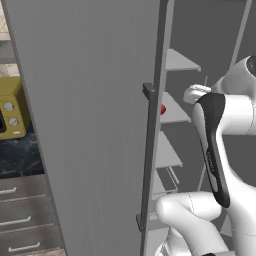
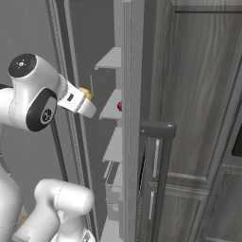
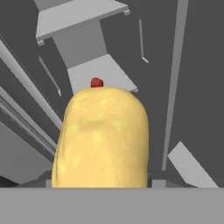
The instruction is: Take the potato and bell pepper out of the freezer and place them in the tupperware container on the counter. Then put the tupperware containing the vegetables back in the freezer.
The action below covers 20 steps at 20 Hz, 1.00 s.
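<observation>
Gripper sits at the end of the white arm, inside the open freezer, level with its middle shelves. In the hand view a large yellow potato rises right at the gripper, covering the finger tips, so the gripper appears clenched around the potato. In the right base view a bit of the same yellow shows just behind the wrist.

The step in hand looks like carrying the potato out of the freezer toward the counter, whose glossy black surface shows at far left past the open door. To do it well, the arm should draw straight back toward the robot, keeping clear of the thin grey shelves on either side and of the door edge with its long bar handle. The grip should stay firm, since the potato is smooth and rounded and could slip if it brushes a shelf. Only once clear of the door should the arm swing left to the counter.

The potato is an upright, blunt oval, pale yellow with darker mottled patches and tiny reddish specks. The bell pepper, small, red and rounded, rests on a middle shelf farther inside, partly hidden behind the potato in the hand view.
</observation>
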Tool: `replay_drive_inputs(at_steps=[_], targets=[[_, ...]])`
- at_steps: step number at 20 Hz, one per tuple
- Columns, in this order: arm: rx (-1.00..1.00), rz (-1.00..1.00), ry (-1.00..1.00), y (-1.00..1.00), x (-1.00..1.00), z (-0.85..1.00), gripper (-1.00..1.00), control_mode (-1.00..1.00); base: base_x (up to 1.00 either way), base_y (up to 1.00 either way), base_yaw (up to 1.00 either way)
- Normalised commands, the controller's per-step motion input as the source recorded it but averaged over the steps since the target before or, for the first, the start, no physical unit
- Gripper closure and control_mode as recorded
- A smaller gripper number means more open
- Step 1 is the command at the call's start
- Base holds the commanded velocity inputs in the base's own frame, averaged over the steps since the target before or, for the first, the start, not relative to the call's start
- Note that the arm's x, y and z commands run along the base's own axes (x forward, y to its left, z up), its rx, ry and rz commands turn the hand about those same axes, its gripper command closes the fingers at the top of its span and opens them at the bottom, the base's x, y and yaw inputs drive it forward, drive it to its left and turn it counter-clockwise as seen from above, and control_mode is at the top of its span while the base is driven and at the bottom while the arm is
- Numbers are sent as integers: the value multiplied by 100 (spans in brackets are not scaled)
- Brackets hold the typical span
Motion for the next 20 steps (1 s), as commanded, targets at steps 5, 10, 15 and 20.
replay_drive_inputs(at_steps=[5, 10, 15, 20], targets=[[-1, 0, 0, 4, -10, 0, 100, -100, 0, 0, 0], [0, 0, 0, 0, 0, 0, 100, 100, -53, 37, 20], [0, 0, 0, 0, 0, 0, 100, 100, -96, 70, 27], [0, 0, 0, 0, 0, 0, 100, 100, -64, 99, 37]])
